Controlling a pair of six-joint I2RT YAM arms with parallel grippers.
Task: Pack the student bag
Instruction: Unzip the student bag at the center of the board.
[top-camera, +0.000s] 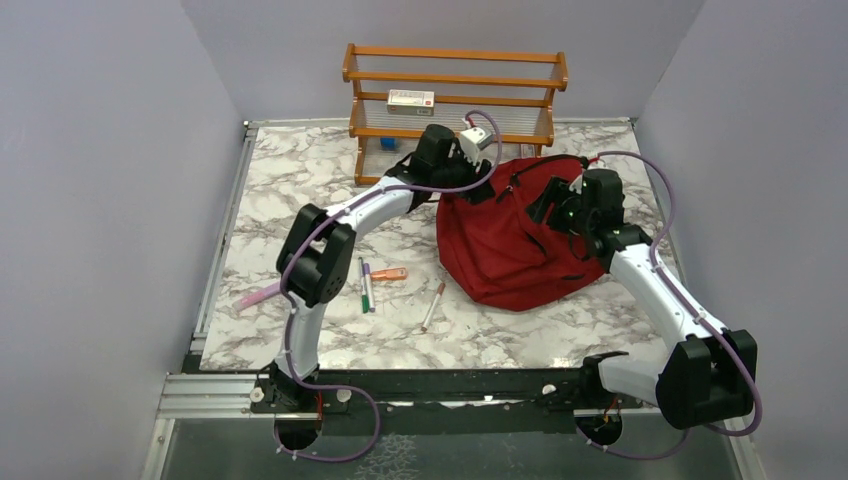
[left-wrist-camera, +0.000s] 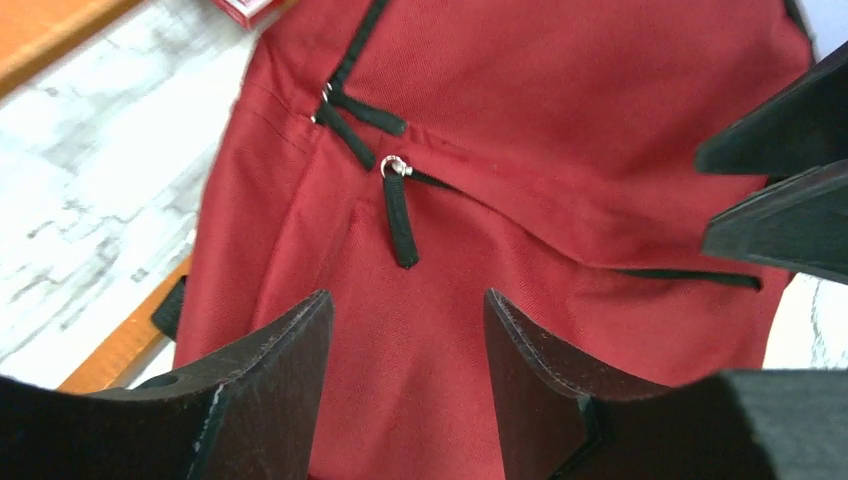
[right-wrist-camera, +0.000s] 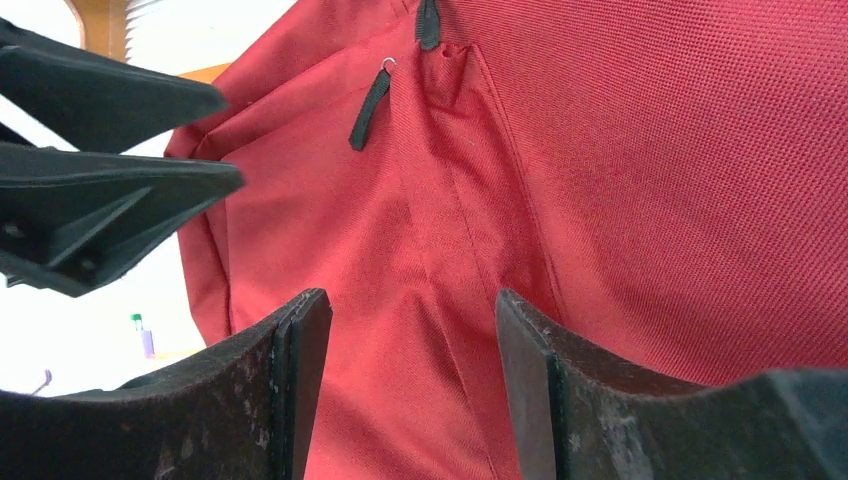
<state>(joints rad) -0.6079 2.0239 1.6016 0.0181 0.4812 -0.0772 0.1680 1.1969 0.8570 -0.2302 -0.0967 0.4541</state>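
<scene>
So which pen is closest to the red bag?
The thin pale pen lying by itself. Its top end almost reaches the bag; the orange one sits farther left.

Bright, even light, soft shadows, overexposed white patches at wrist-view edges (student bag (right-wrist-camera: 650, 200) weave crisp)

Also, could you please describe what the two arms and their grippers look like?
Both arms, left arm and right arm, have white links, black joint housings and a purple cable alongside. The left gripper and right gripper have black, wedge-shaped, scuffed fingers.
</scene>
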